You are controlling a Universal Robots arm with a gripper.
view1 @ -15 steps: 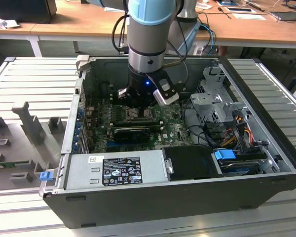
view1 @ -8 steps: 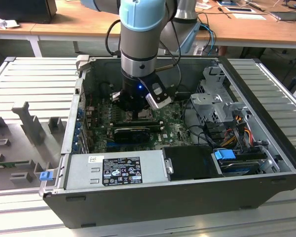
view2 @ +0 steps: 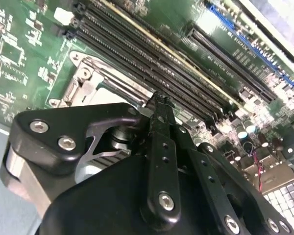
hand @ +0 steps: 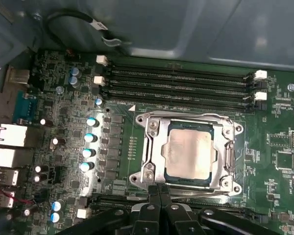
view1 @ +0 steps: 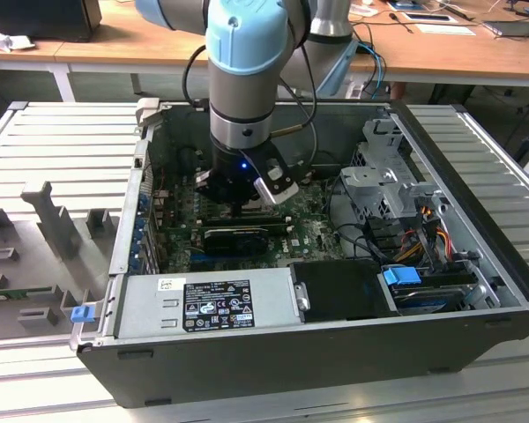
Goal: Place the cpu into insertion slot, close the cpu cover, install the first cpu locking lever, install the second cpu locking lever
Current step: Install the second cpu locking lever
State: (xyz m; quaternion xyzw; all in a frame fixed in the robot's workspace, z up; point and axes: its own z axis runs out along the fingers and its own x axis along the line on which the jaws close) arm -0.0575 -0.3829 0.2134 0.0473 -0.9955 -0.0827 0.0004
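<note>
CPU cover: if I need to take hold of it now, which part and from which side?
The cpu cover lies flat around the cpu, so no face is pinchable. Probably take its thin frame edge beside the gripper, coming in from that side, closing across the plate's thickness.

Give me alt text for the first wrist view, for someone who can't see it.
A silvery cpu sits in the insertion slot with the metal cpu cover closed around it, on a green motherboard. The gripper is at the socket's edge, its fingers together. Long black memory slots run beyond the socket.
</note>
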